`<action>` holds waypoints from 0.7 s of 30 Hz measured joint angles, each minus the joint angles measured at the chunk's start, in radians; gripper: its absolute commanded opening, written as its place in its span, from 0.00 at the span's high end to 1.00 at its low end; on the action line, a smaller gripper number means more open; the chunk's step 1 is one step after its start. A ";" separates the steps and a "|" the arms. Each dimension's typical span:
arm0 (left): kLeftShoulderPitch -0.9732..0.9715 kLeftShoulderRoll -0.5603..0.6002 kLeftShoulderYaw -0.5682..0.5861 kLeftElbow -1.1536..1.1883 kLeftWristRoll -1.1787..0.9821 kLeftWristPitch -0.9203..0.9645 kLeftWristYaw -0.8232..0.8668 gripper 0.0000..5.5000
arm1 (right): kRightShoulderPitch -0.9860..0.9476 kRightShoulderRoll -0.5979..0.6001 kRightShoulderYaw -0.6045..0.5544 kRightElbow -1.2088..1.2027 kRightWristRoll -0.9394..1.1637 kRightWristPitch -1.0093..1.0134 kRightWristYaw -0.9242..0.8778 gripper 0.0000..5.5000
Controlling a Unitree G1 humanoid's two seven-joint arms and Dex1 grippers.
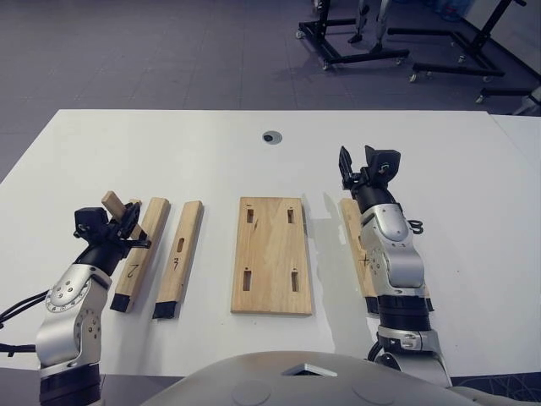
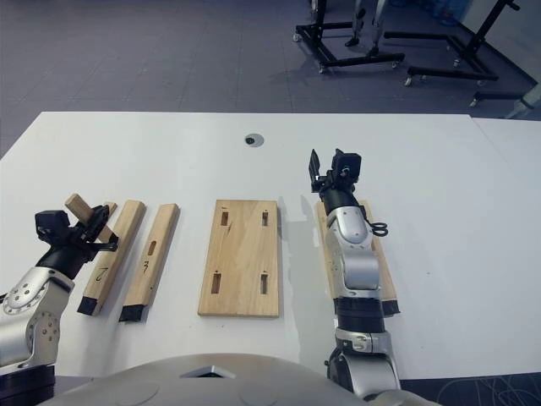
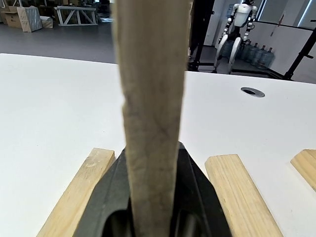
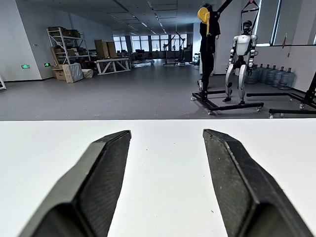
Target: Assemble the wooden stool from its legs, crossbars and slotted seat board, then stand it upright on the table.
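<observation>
The white table (image 1: 169, 152) had a round cable hole (image 1: 271, 137) near its far edge. The slotted seat board (image 1: 270, 254) lay flat at the middle. To its left lay two legs, one marked 2 (image 1: 142, 252) and one marked 3 (image 1: 179, 258). More wood (image 2: 382, 271) lay under the right arm. The left hand (image 1: 127, 222) was clamped on a bar (image 3: 150, 98) tilted up over the left legs. The right hand (image 4: 165, 182) stood wide, holding nothing, above the bare table. Beyond lay grey floor, black wheeled frames (image 1: 363, 46), shelving (image 4: 64, 52) and a humanoid on a stand (image 4: 241, 49).
</observation>
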 measured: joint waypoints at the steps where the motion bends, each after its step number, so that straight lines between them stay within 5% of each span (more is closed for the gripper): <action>1: 0.002 0.000 -0.014 0.001 0.011 -0.012 0.001 0.93 | -0.001 0.000 0.000 0.003 0.000 -0.001 0.000 0.51; 18: 0.006 -0.062 -0.099 0.014 0.047 -0.079 0.045 0.93 | -0.057 -0.035 -0.014 0.047 -0.003 -0.013 0.027 0.51; 21: 0.009 -0.068 -0.103 0.033 0.039 -0.051 0.049 0.82 | -0.059 -0.034 -0.007 0.047 -0.005 -0.014 0.030 0.51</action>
